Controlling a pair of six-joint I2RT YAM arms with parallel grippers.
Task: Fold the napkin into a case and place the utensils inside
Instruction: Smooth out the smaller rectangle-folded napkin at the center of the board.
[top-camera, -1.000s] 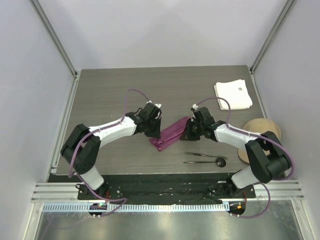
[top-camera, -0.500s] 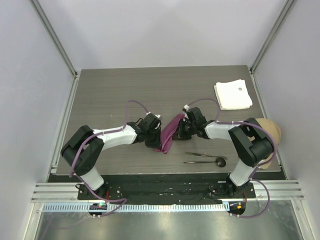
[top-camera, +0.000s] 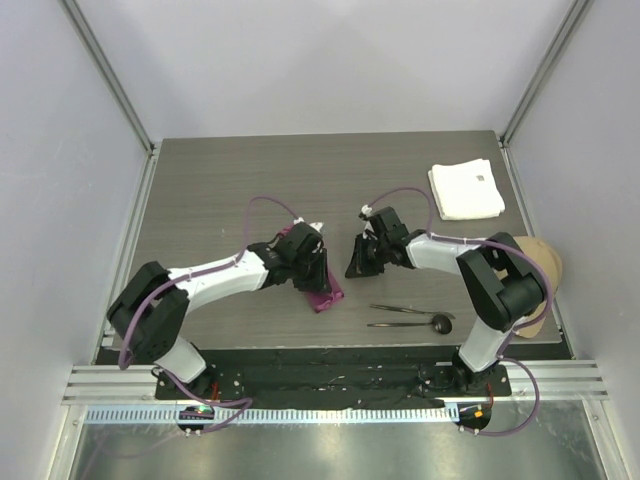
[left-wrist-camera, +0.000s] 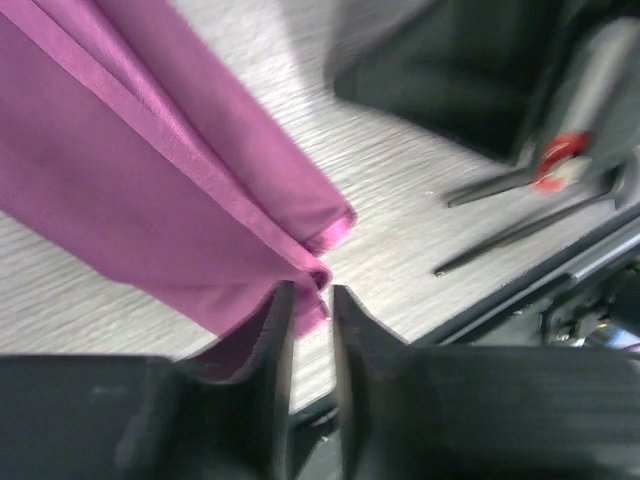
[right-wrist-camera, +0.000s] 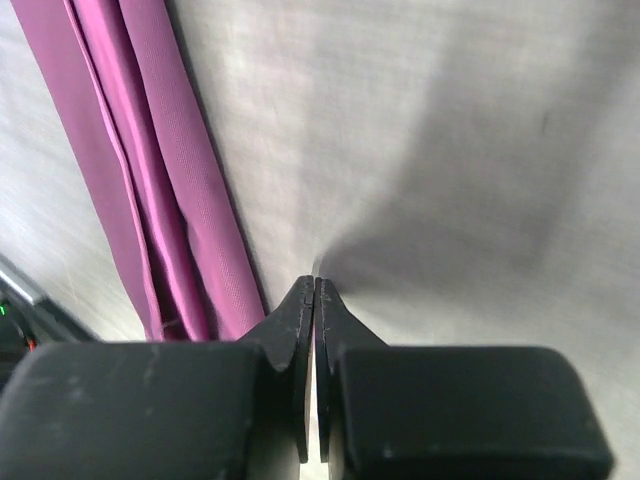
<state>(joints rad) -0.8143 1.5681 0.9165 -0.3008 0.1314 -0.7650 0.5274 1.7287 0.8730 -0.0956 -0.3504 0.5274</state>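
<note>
**Top view with both wrist views; every position is given relative to the napkin.**

- **Table** (top-camera: 220, 190): dark wood-grain top lying under the napkin.
- **Left arm** (top-camera: 220, 275): reaches the napkin from its left and covers most of it in the top view.
- **Right arm** (top-camera: 450, 258): comes in from the napkin's right.
- **Tan disc** (top-camera: 535, 255): well to the right of the napkin at the table edge, partly hidden by the right arm.
- **White cloth** (top-camera: 466, 190): folded square, well apart from the napkin, right of it and toward the far side.
- **Napkin** (left-wrist-camera: 150, 170): magenta cloth folded into a long narrow strip with lengthwise pleats, lying flat near the table's middle. It bears no print.
- **Utensils** (top-camera: 405, 310): two thin dark pieces lying side by side, near the napkin, to its right and nearer the bases. The nearer one is a spoon (top-camera: 415, 324) with a round black head.
- **Left gripper** (left-wrist-camera: 310, 295): jaws a little apart, with bare table showing through the slot. The napkin's corner lies at the tips, and a pinch cannot be made out.
- **Right gripper** (right-wrist-camera: 315, 285): tips pressed together with nothing between them, over bare table just right of the napkin.
- **Tag** (top-camera: 479, 180): small dark mark on the white cloth, too small to read.
</note>
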